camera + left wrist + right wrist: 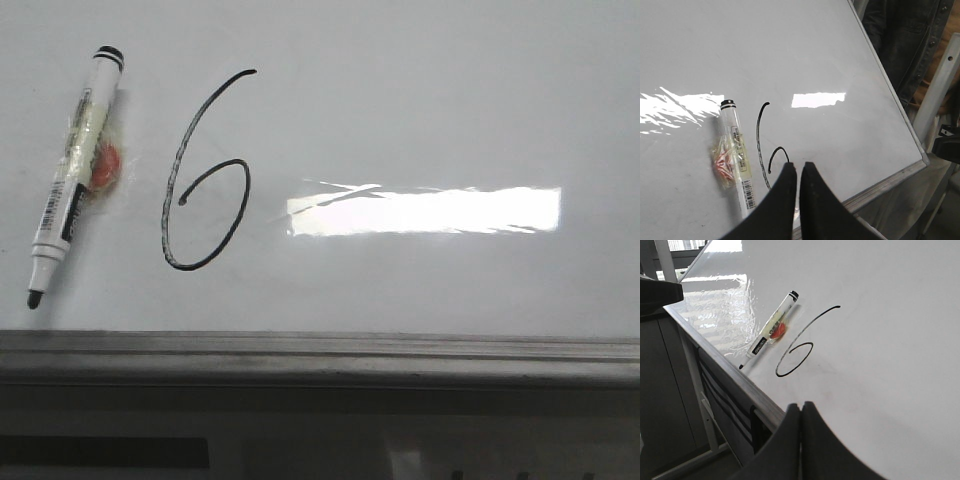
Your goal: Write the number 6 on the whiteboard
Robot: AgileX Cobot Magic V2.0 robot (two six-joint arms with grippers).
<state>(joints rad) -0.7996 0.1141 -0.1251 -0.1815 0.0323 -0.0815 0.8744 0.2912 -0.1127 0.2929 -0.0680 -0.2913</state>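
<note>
A thin black slanted number 6 (205,180) is drawn on the whiteboard (450,110), left of its bright glare. A white black-tipped marker (75,170) lies on the board left of the 6, tip toward the near edge. In the left wrist view my left gripper (796,165) is shut and empty, held above the near edge, hiding the lower loop of the 6 (760,135); the marker (737,160) lies beside it. In the right wrist view my right gripper (801,405) is shut and empty, above the board's near edge, apart from the 6 (800,347) and marker (769,331).
A grey metal ledge (320,350) runs along the whiteboard's near edge. A crumpled clear wrapper with red print (100,160) lies under the marker. A person in a dark jacket (910,40) stands beyond the board's side edge, by a metal frame post (935,90).
</note>
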